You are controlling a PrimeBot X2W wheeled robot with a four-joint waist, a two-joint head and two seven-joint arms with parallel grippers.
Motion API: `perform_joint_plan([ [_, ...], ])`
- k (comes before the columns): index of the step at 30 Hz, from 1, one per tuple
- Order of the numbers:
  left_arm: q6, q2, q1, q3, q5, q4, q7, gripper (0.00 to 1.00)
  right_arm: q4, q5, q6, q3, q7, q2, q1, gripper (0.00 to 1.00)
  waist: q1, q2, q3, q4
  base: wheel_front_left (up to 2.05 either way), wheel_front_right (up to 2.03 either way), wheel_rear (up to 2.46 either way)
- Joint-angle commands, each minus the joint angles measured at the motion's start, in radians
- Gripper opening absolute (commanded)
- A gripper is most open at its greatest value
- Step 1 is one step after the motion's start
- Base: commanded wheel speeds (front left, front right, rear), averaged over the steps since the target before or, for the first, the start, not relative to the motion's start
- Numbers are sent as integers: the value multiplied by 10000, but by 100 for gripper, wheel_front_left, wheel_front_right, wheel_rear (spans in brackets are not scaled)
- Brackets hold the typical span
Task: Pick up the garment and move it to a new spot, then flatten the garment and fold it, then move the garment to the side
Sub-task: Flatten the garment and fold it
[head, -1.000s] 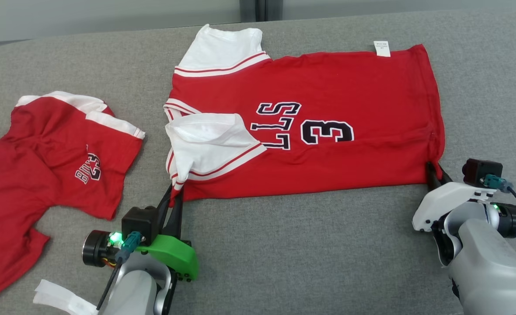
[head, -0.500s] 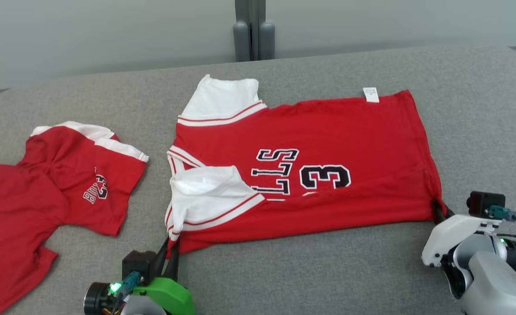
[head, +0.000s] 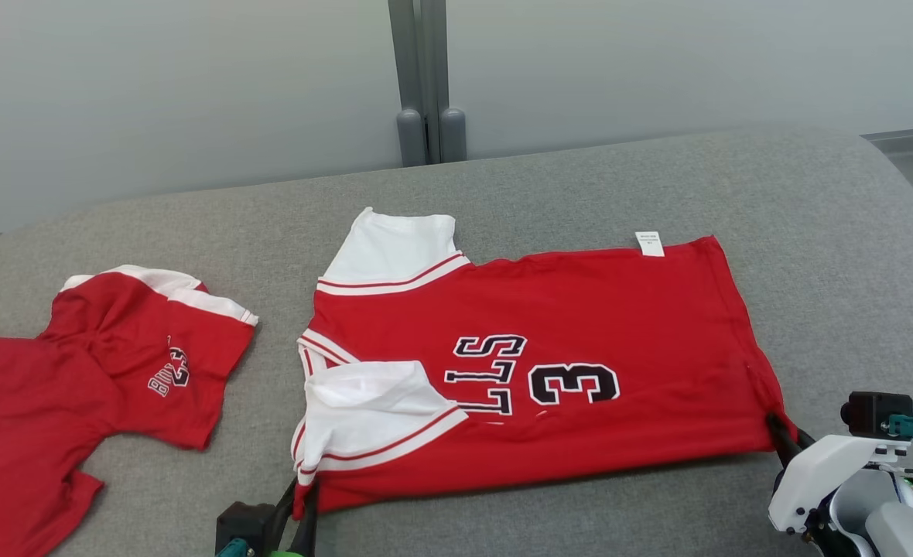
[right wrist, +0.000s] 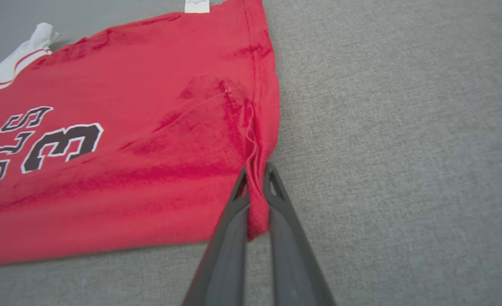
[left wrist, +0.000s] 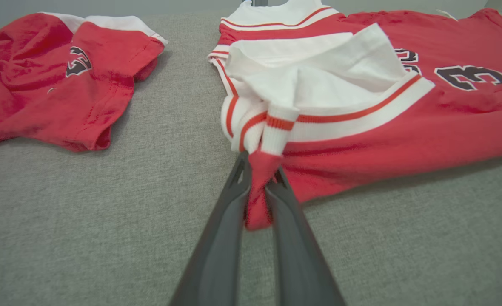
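The garment [head: 565, 325] is a red jersey with white sleeves and dark lettering, lying flat on the grey table [head: 580, 178]. My left gripper [head: 303, 495] is at its near left corner. In the left wrist view that gripper [left wrist: 259, 170] is shut on a bunched red corner below the white sleeve [left wrist: 319, 72]. My right gripper [head: 780, 432] is at the near right corner. The right wrist view shows the right gripper [right wrist: 257, 170] shut on the hem fold of the garment [right wrist: 127, 127].
A second red jersey [head: 116, 363] lies crumpled at the table's left, also seen as the second jersey [left wrist: 42, 72] in the left wrist view. A pale wall with a grey post [head: 422, 77] stands behind. The table's rounded right edge [head: 901, 166] is near.
The head camera has tilted up, so everything sits lower in the view. Both grippers stay at the garment's near corners and the garment has been drawn toward the table's front.
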Motion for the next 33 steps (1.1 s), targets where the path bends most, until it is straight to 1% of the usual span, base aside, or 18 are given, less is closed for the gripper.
perform_joint_plan([
  [1,111,107,179,-21,48,-40,69,32,-245,67,-20,-63,-14,-212,179,48,0,0,16,0,0,0,0],
  [2,125,92,192,-64,50,-48,129,42,-394,101,-20,-132,-33,-198,259,100,0,0,24,3,0,0,0],
  [3,153,80,190,-89,54,-59,149,82,-520,66,-19,-198,-96,-197,303,100,0,0,34,6,0,0,0],
  [4,163,70,181,-106,41,-72,197,100,-676,-26,-17,-295,-168,-186,335,100,0,0,53,9,0,0,0],
  [7,245,53,92,-103,-10,-151,213,100,-1143,-308,-14,-453,-536,-132,384,100,0,0,103,16,0,0,0],
  [10,349,72,-154,8,-93,-385,106,100,-1691,-730,-13,-627,-1190,-96,349,100,0,0,204,20,0,0,0],
  [15,513,64,-680,478,-331,-1442,-145,100,-2495,-1205,-11,-739,-1856,235,71,100,0,0,600,-70,0,0,0],
  [18,348,69,-1143,544,-305,-2036,-186,100,-2801,-1501,-11,-806,-2015,392,-158,100,0,0,965,-152,0,0,0],
  [21,191,323,-1918,428,-69,-2093,-141,100,-2992,-1861,-11,-829,-2092,600,-525,100,0,0,1414,-269,0,0,0],
  [24,-60,525,-2984,202,109,-1920,382,100,-3092,-2094,-11,-804,-2110,726,-973,100,0,0,1907,-420,0,0,0],
  [27,-414,888,-4339,-114,170,-1593,1199,100,-3149,-2379,-11,-729,-2063,843,-1583,100,0,0,2478,-632,0,0,0],
  [30,-643,1316,-5615,-523,92,-1089,2145,100,-3183,-2541,-11,-589,-2008,963,-2225,100,0,0,3034,-890,0,0,0],
  [32,-717,1580,-6510,-805,-220,-689,2844,100,-3197,-2596,-11,-433,-2012,1039,-2643,100,0,0,3387,-1083,0,0,0],
  [33,-723,1706,-6949,-1083,-592,-460,3326,100,-3192,-2615,-11,-330,-2024,1075,-2878,100,0,0,3566,-1205,0,0,0],
])
